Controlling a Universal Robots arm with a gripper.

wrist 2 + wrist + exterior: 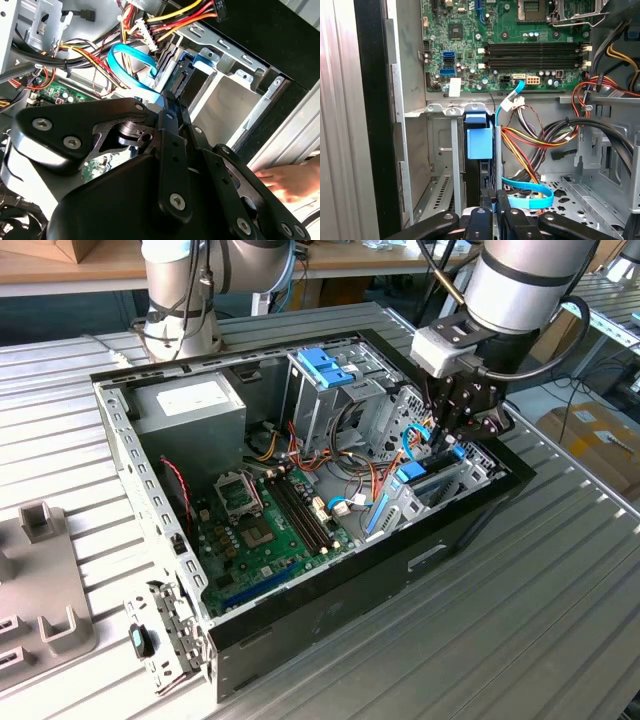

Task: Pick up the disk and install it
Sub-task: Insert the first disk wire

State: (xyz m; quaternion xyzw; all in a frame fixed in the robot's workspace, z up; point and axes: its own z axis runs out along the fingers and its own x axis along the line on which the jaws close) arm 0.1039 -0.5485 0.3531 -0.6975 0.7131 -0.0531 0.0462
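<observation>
One disk (479,142) stands edge-on in the drive bay (478,468), right-centre of the exterior view, long axis running straight away from my gripper (462,435), jaws clenched at its near end.

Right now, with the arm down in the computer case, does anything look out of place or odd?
Yes. In the second wrist view a person's hand lies just outside the computer case, close to the gripper at the drive bay. A hand so near it looks risky. I see nothing spilled or damaged.
</observation>
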